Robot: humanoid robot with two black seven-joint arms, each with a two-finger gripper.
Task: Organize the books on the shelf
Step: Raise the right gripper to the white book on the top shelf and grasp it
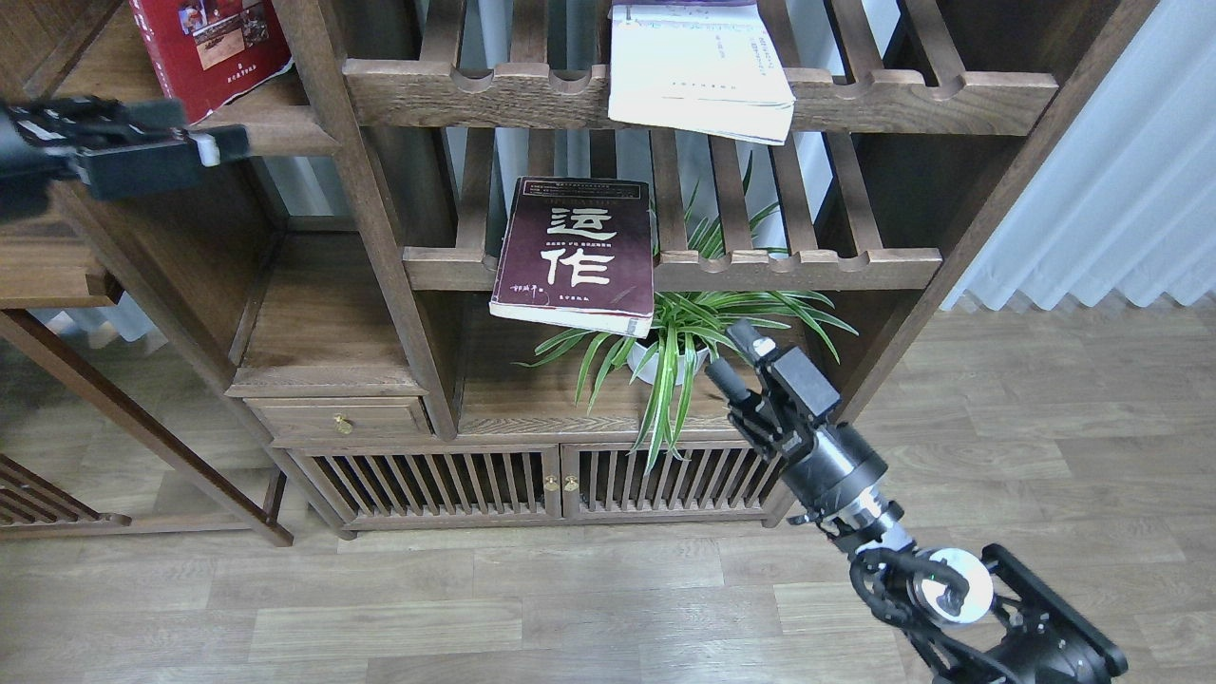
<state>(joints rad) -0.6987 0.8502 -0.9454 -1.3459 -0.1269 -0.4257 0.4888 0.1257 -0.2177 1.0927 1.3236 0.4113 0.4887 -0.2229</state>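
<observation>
Both pincers hold nothing. Right gripper [743,356] hangs in front of the spider plant [679,328], fingers parted around empty air, just below and right of the maroon book [579,255]. Left gripper [214,147] reaches in from the left edge, level with the solid shelf [275,119]; its tip is seen too end-on to tell how far open it is, and it grasps nothing visible.

As for the books: the maroon one lies flat on the lower slatted rack [807,268], its near edge jutting over the notched rail. The white book [701,71] lies on the upper slatted rack [950,90], likewise overhanging. The red book [211,47] leans on the solid shelf at top left.

My judgement: one book looks placed and two are misplaced, so the step in hand is approaching the maroon one. The next move calls for the right gripper to rise to the overhanging edge and pinch it.

The cabinet [541,484] below is closed; its contents are hidden.
</observation>
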